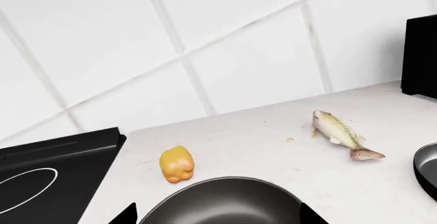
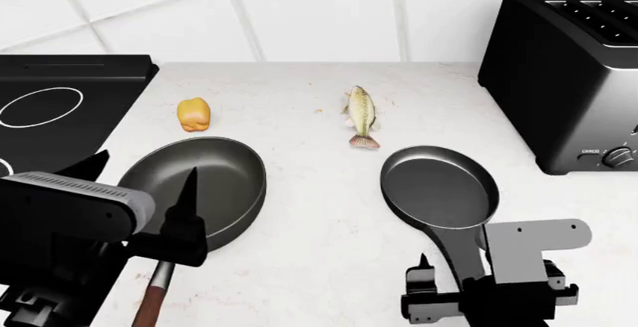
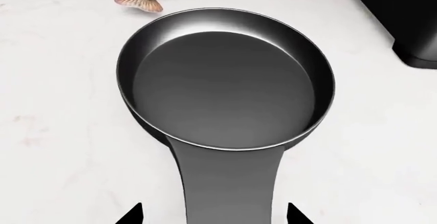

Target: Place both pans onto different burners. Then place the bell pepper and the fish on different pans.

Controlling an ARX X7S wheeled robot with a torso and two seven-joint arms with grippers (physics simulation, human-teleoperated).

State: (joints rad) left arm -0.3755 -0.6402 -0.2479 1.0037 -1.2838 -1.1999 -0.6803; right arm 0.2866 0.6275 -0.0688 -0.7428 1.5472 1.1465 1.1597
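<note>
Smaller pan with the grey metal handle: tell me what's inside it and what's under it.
The smaller pan is empty: its dark floor is bare in the head and right wrist views. It sits flat on the white counter, not on a burner. The counter directly beneath it is covered.

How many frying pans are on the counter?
2: the larger pan sits below the bell pepper near the cooktop; the smaller pan lies beside the toaster.

Two dark grey pans, a yellow-orange pepper, an olive-beige fish, a white-ringed black cooktop.
</note>
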